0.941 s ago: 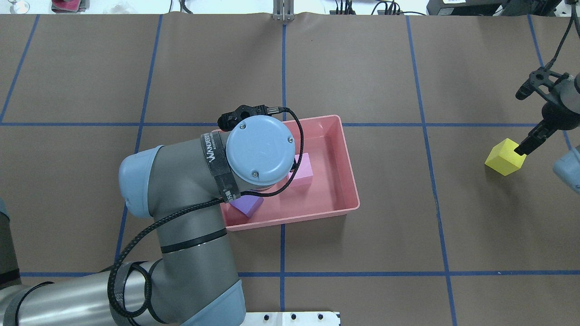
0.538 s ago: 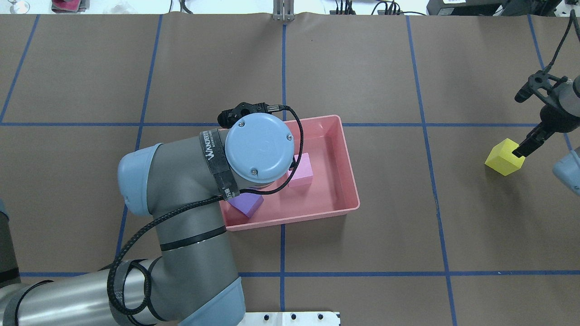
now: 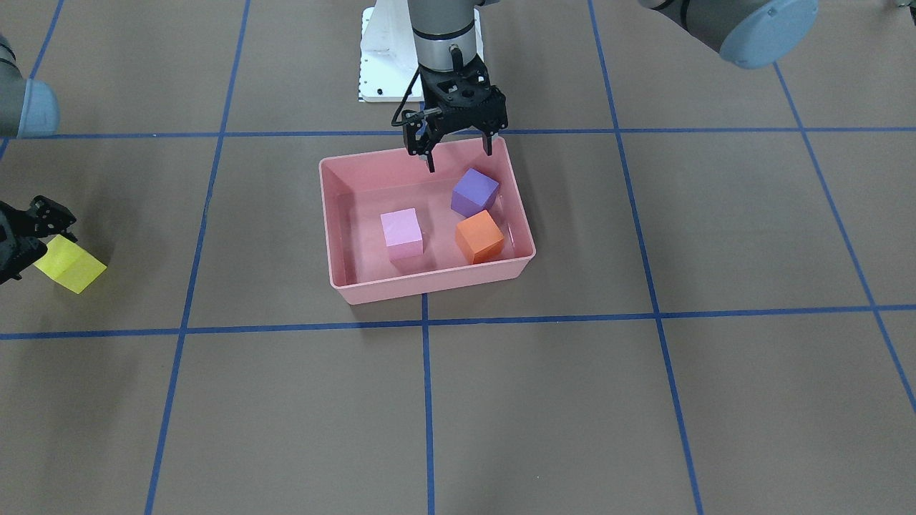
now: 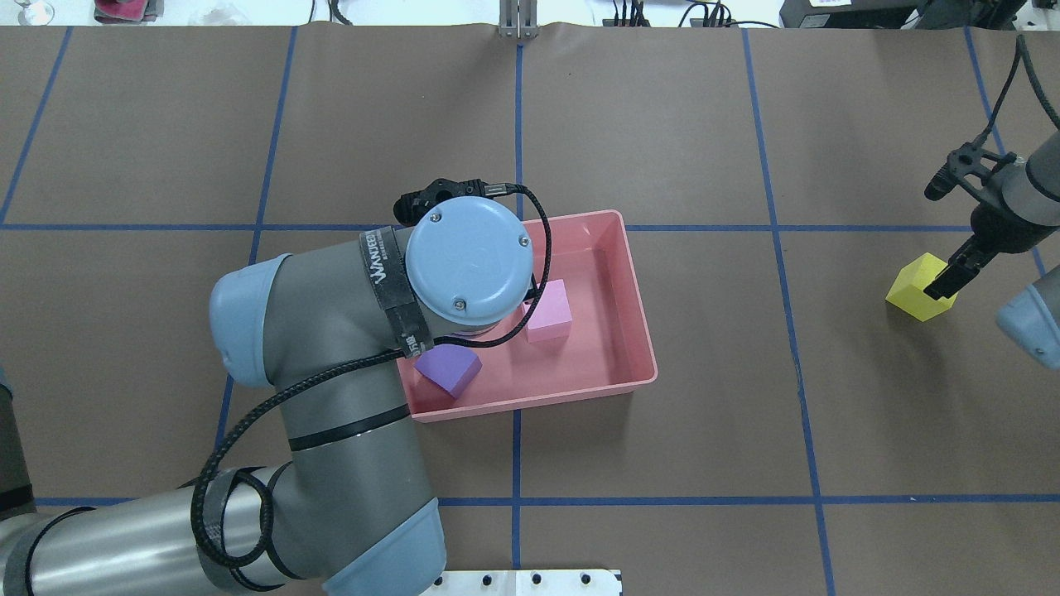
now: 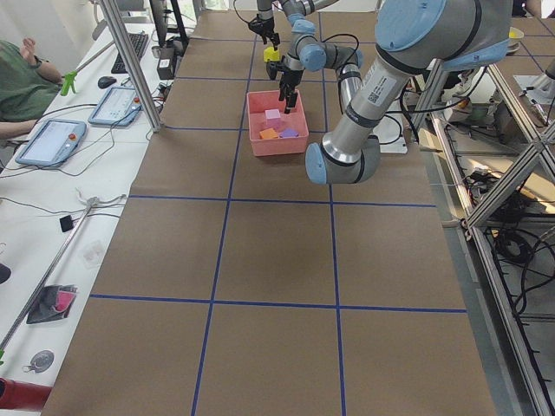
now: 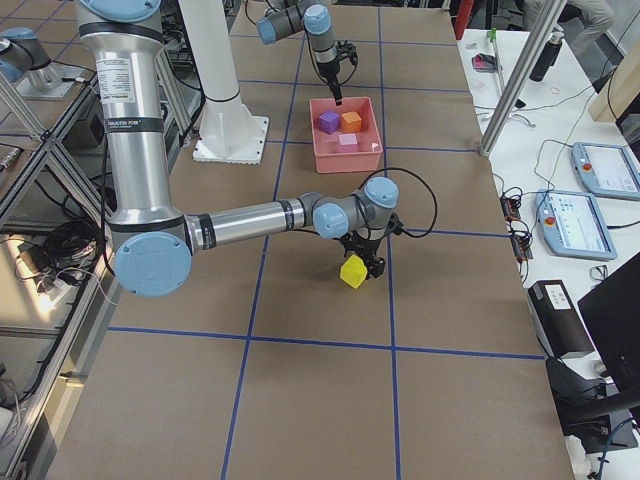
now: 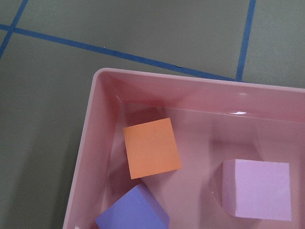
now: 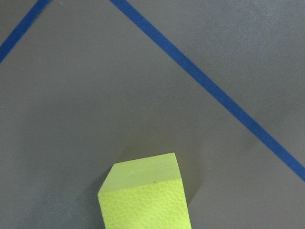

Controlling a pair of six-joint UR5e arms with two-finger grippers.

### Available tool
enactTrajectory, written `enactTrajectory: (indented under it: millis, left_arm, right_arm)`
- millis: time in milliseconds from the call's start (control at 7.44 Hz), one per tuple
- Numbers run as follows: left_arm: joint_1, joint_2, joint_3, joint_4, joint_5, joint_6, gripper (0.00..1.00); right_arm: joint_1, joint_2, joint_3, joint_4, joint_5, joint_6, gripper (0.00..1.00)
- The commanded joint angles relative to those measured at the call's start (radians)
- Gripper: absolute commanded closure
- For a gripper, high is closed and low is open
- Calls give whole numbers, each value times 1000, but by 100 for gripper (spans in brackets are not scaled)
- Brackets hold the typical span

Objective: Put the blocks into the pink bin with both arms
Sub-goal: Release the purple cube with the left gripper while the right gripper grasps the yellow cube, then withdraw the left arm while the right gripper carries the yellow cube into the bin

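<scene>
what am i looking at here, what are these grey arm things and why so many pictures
This is a two-armed robot at a brown table; each arm ends in a black two-finger gripper. The pictures show one moment from several cameras: one overhead behind the robot, one facing it, one at each table end, and one on each wrist. A pink bin sits mid-table with a purple block, an orange block and a light pink block inside. The left gripper hangs open and empty over the bin's robot-side wall. The right gripper is open above a yellow block, tilted, outside the bin.
</scene>
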Motion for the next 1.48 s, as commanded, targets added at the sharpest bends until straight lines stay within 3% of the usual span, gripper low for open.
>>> enactTrajectory:
  millis: [0, 403, 538, 672, 807, 1210, 1345]
  left_arm:
    - [-3, 0, -1, 1, 0, 23, 0]
    - [-3, 0, -1, 0, 0, 21, 0]
    - [-3, 2, -3, 0, 0, 21, 0]
    - [-3, 2, -7, 0, 0, 23, 0]
    - [-4, 2, -12, 1, 0, 23, 0]
    - [-65, 93, -197, 55, -11, 150, 0]
    - [-106, 154, -231, 56, -14, 222, 0]
  right_arm:
    - [-27, 0, -22, 0, -2, 0, 0]
    - [-49, 5, -48, 2, -4, 1, 3]
    - [-49, 8, -47, 2, -1, 38, 89]
    - [-49, 19, -35, 0, 7, 50, 100]
    - [-44, 25, -19, 2, 42, 69, 100]
    - [98, 51, 70, -27, 239, 132, 100]
    - [118, 122, 119, -142, 258, 179, 100]
